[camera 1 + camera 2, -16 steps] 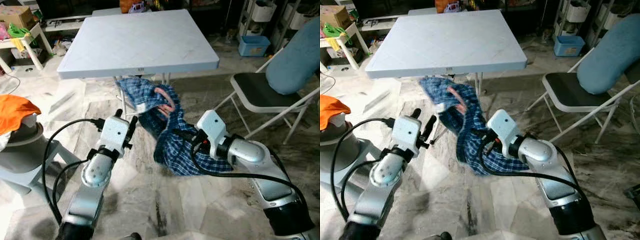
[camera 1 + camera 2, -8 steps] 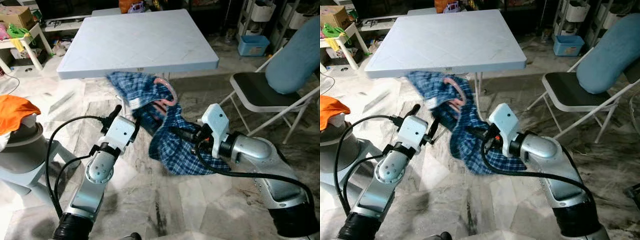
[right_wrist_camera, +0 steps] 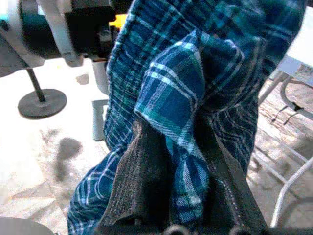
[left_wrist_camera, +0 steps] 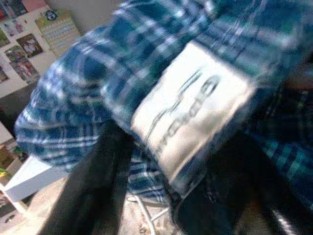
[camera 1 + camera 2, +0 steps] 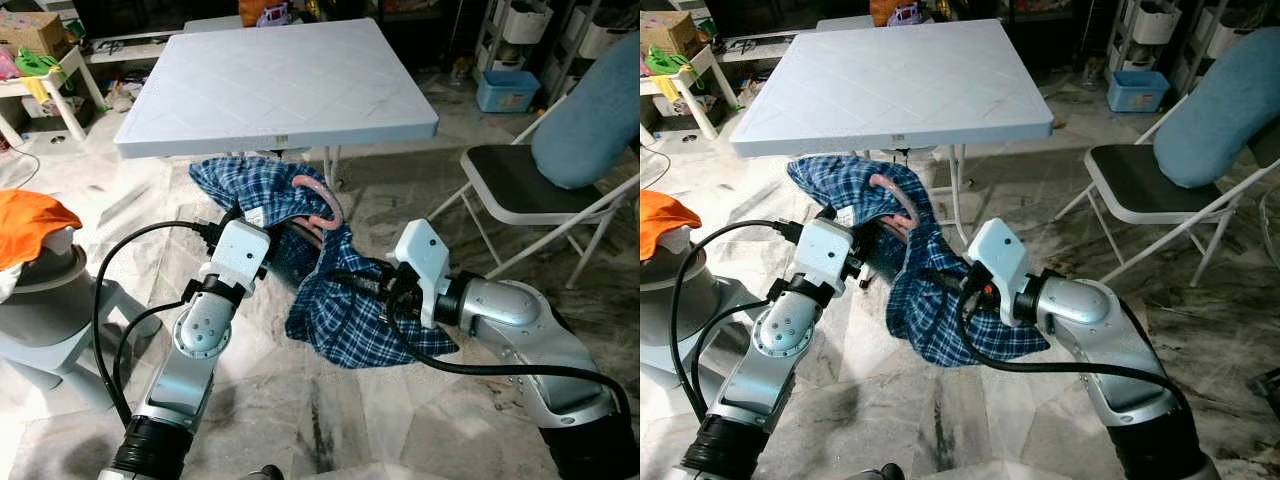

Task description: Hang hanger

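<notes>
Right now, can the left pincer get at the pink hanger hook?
Probably yes. The left pincer is already at the shirt collar, beside the hook, which pokes out bare above the cloth. The right pincer grips the shirt lower down, out of the way.

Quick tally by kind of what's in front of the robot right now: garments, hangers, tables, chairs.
Garments: 1, the blue plaid shirt held by right gripper
Hangers: 1, the pink hanger inside it
Tables: 1, the white folding table
Chairs: 1, the folding chair
Total: 4
</notes>
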Robot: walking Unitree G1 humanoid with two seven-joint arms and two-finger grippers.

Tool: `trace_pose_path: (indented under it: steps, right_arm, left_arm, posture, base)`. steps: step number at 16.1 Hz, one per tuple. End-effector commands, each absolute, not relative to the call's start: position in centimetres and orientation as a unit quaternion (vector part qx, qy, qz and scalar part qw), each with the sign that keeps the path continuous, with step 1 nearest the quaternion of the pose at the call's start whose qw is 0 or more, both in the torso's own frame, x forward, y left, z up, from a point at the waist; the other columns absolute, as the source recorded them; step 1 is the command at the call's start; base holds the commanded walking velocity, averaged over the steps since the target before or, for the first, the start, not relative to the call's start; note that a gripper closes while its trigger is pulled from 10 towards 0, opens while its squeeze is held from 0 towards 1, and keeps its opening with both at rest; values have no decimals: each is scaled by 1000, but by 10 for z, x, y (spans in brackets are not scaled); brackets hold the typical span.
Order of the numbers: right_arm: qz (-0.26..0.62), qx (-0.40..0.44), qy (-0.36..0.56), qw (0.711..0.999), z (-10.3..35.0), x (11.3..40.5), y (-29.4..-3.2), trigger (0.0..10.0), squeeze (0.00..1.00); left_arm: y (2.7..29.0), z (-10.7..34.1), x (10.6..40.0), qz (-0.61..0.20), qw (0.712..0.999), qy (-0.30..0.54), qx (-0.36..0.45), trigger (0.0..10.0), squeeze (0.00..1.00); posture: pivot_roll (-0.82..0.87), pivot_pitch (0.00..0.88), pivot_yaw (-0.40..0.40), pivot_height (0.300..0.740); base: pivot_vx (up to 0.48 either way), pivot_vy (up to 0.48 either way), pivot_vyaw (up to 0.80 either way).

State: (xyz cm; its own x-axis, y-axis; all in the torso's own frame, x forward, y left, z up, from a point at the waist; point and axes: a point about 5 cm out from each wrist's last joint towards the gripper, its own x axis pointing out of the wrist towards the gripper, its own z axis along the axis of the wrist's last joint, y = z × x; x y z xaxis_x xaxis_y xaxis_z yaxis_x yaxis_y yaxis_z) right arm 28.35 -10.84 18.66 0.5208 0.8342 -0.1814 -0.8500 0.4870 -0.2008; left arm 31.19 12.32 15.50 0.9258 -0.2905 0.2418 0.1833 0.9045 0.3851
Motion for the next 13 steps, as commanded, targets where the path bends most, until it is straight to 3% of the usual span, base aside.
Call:
trace_pose_path:
  steps: [1, 6, 13]
  right_arm:
    - [488, -141, 15, 861, 189, 283, -103, 10000, 0]
    - [451, -177, 10, 875, 183, 294, -105, 10000, 0]
    - [439, -199, 9, 876, 177, 295, -111, 10000, 0]
  left_arm:
    - [121, 156, 311, -134, 963, -153, 175, 0, 0]
    - [120, 157, 310, -138, 964, -155, 169, 0, 0]
    - [155, 160, 324, -39, 973, -132, 185, 0, 0]
  posture:
    - [-94, 104, 68, 740]
    - [-88, 99, 66, 740]
    - [-88, 108, 71, 740]
  base:
    - [0, 0, 0]
    - [0, 0, 0]
    - [0, 0, 0]
